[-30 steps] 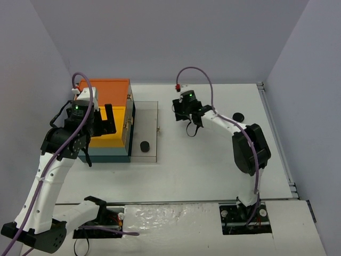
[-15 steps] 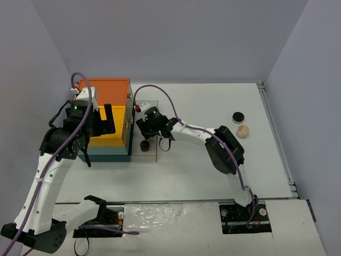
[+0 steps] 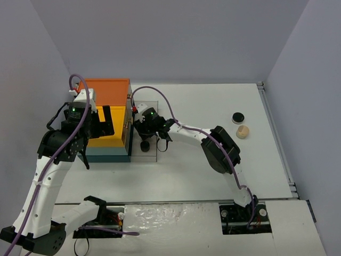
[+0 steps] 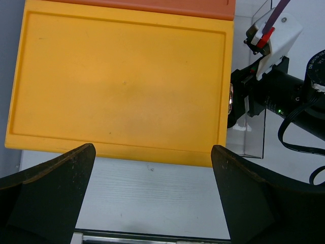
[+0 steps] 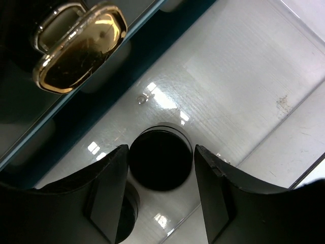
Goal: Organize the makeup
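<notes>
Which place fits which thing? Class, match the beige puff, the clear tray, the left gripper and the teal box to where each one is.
Things
1. beige puff
2. clear tray
3. left gripper
4. teal box

Places
A. left side of the table, with an orange lid on top
B. above the orange lid, jaws wide apart
C. just right of the box, with a round black jar in it
D. on bare table at the far right

Pairs: 1-D, 2-C, 3-B, 4-A

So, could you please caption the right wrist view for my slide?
Right claw straddling a round black jar over the clear tray, beside a gold latch.
</notes>
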`<state>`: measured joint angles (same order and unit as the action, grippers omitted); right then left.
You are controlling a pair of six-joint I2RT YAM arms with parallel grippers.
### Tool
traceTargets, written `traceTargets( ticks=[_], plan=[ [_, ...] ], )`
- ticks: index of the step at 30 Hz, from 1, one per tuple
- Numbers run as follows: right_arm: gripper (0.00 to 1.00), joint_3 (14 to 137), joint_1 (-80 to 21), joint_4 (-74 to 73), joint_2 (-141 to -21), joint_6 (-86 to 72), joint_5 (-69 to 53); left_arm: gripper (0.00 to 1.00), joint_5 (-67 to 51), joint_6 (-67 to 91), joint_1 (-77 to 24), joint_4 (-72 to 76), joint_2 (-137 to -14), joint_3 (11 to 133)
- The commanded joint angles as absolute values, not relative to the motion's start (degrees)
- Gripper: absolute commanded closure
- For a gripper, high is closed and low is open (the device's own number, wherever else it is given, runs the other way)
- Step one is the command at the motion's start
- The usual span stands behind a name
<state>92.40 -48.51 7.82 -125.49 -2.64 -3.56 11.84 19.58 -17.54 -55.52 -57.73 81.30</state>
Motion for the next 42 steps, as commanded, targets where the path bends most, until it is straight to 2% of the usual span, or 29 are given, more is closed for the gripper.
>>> traceTargets(
  ticks=[1,7,10,14,23,27,31,42],
  plan=[
    [0.38,92.8,-48.7,9.2,-122.0,-2.0,-1.3,0.03,11.8,19.6,-17.1,-54.1,-56.5,82.2],
    [0.34,91.9,-48.7,9.2,-119.0,-2.4,-0.4,0.03,11.6,19.8,-17.1,-54.1,-56.7,82.1],
    [0.32,90.0,-48.7,9.1,-114.2,-2.9,6.0,0.03,11.3,19.8,-17.1,-54.0,-56.6,82.5],
    [0.23,84.4,-46.4,8.3,-106.8,-5.6,13.5,0.03,10.4,19.8,-17.1,-53.5,-57.2,82.7],
    [0.01,68.0,-23.1,3.9,-90.2,-14.0,19.4,0.03,9.2,19.4,-17.0,-51.8,-58.3,82.9],
    [0.00,63.5,-10.4,2.9,-87.7,-16.1,17.4,0.03,8.4,19.3,-17.0,-51.6,-58.8,83.3],
    [0.00,62.3,-1.9,2.3,-89.7,-17.9,13.8,0.03,7.8,19.4,-16.9,-51.3,-58.9,82.7],
    [0.00,61.1,4.4,1.5,-98.4,-21.2,10.1,0.03,8.1,19.5,-16.9,-51.8,-58.0,82.0]
  ],
)
